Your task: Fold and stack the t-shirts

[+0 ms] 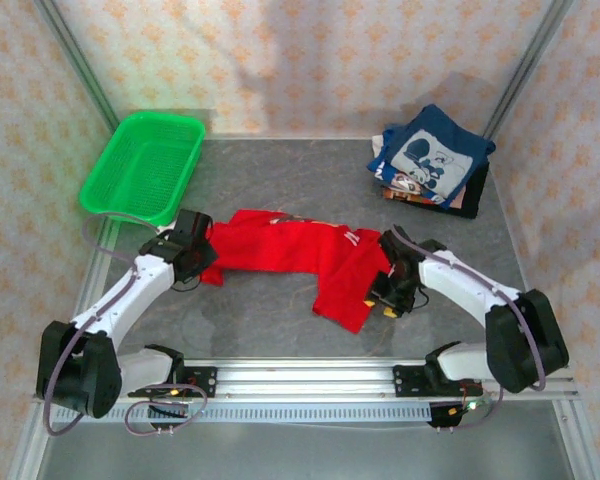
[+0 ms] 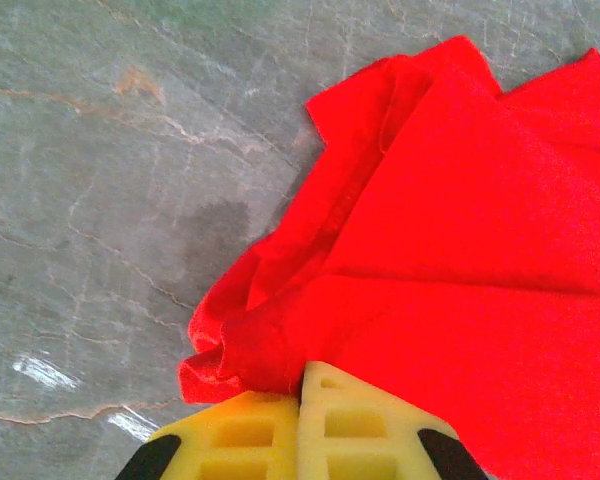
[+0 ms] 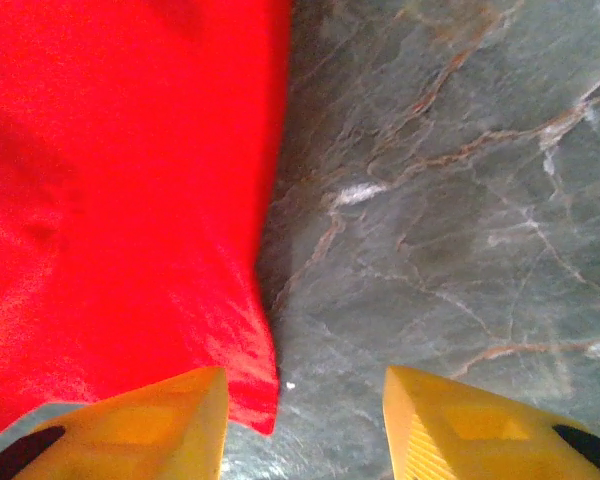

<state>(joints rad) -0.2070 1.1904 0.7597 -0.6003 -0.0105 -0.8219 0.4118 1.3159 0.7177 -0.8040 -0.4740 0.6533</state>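
Note:
A bright red t-shirt (image 1: 300, 255) lies crumpled and stretched across the middle of the table. My left gripper (image 1: 206, 256) is at its left end. In the left wrist view this gripper (image 2: 305, 378) is shut, with a bunched fold of the red t-shirt (image 2: 460, 250) pinched between the yellow fingertips. My right gripper (image 1: 385, 292) hovers at the shirt's right edge. In the right wrist view it (image 3: 305, 392) stands open over the bare table, its left finger (image 3: 170, 410) above the hem of the red t-shirt (image 3: 120, 200). Folded t-shirts, a navy one (image 1: 432, 155) on top, are stacked at the back right.
A green plastic basket (image 1: 145, 165) stands at the back left of the grey marbled table (image 1: 280, 180). Metal frame posts and patterned walls close in the back and sides. An aluminium rail (image 1: 310, 385) with the arm bases runs along the near edge.

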